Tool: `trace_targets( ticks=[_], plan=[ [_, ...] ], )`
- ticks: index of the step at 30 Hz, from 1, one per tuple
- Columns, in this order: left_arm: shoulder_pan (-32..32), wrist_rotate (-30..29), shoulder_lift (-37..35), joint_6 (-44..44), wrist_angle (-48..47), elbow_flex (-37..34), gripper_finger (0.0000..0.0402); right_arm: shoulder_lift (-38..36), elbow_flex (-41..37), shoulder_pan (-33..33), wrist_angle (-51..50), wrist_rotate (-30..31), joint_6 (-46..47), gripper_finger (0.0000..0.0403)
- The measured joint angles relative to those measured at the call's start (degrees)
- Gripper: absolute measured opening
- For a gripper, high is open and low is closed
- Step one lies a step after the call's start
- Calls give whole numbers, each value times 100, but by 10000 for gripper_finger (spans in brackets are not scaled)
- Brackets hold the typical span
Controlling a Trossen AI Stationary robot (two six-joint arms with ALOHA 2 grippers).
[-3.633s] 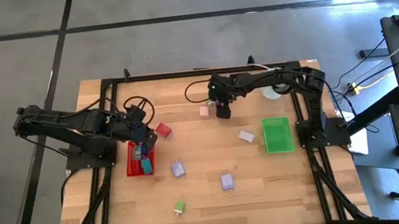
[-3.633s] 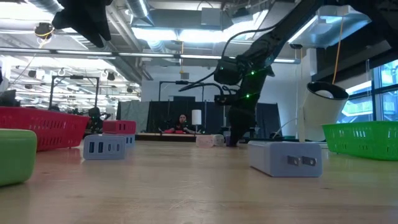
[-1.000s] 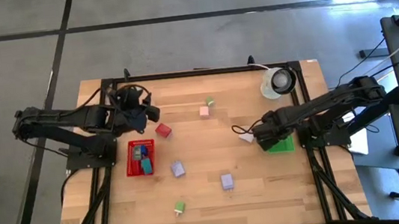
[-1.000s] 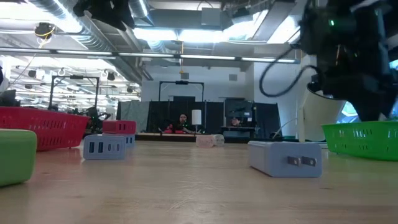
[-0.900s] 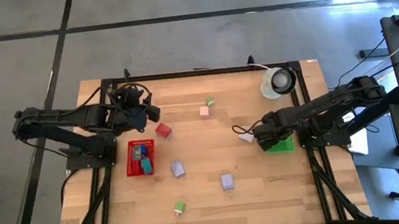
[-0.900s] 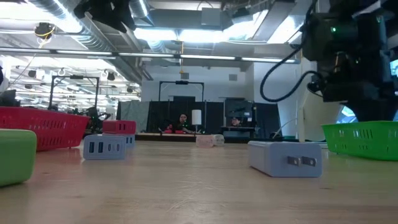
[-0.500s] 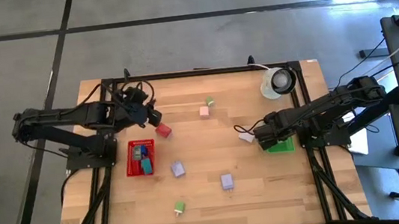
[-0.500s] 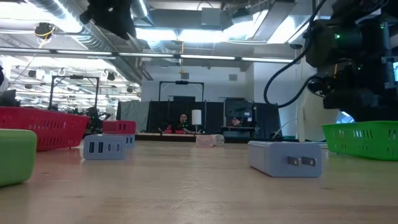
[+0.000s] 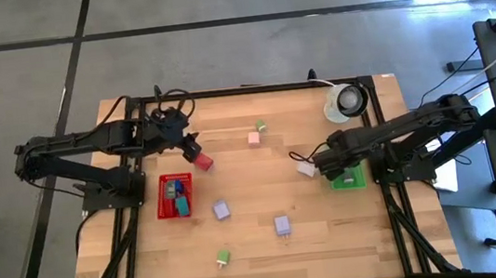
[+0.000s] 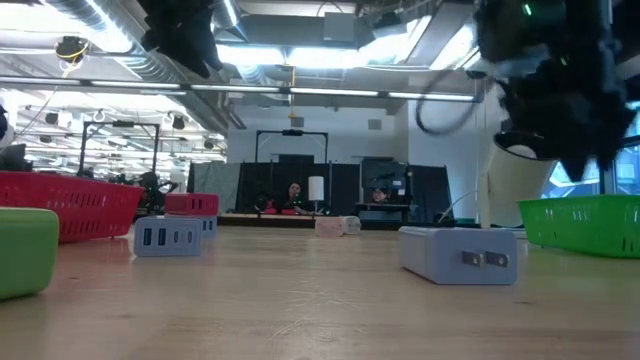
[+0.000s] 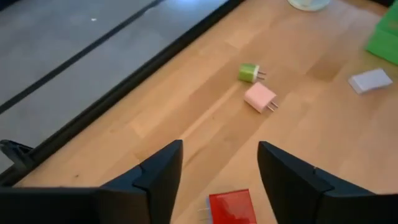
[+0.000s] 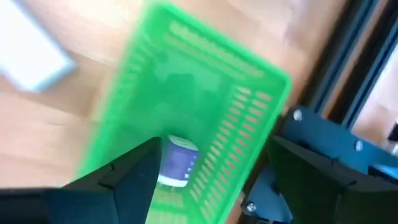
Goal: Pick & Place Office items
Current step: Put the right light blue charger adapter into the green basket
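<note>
High view showing the left hand [image 9: 190,148] hanging just short of the red charger piece [image 9: 202,162], with the red tray [image 9: 161,181] lying close behind and to one side of that hand. Left wrist view looking down past two spread fingers [image 11: 158,171], gripping nothing, the red piece sitting on the table [image 11: 186,106] directly ahead and below, centred in the gap between them. Judging the piece's prongs to be pointing toward one finger, so closing straight down would likely be catching it across prong end and back face; turning the wrist a little might be giving flatter sides to squeeze. Farther ahead of this hand, well apart: a pink piece [image 11: 259,97] and a small green piece [image 11: 249,73], lying just beside each other. Right hand [image 9: 325,161] meanwhile hovering over the near end of the green tray [image 9: 353,181], its fingers also parted and holding nothing; in the right wrist view, a pale lavender piece [image 12: 176,162] lying loose inside the tray beneath the hand, close to one finger. Another lavender piece [image 9: 306,169] resting on the table just beside the right hand, outside the tray, nearer to it than to the left hand. Remaining pieces lying scattered farther off toward the table's front.
</note>
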Motion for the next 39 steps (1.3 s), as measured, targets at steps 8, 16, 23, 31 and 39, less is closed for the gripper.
trace_targets(
  ticks=[8,16,23,31,39],
  plan=[
    [-2,-172,0,80,0,0,253,-2,924,61,1149,87,251,299],
    [-6,-155,0,69,-7,0,256,373,932,374,2892,462,-119,300],
    [-76,51,0,-247,-12,0,256,948,929,372,3127,-101,-718,300],
    [-422,336,2,-779,-18,0,256,1447,929,529,4672,-1173,-1929,300],
    [-860,329,4,-1339,-17,-1,256,1746,923,1030,5185,-1247,-3512,300]
  ],
)
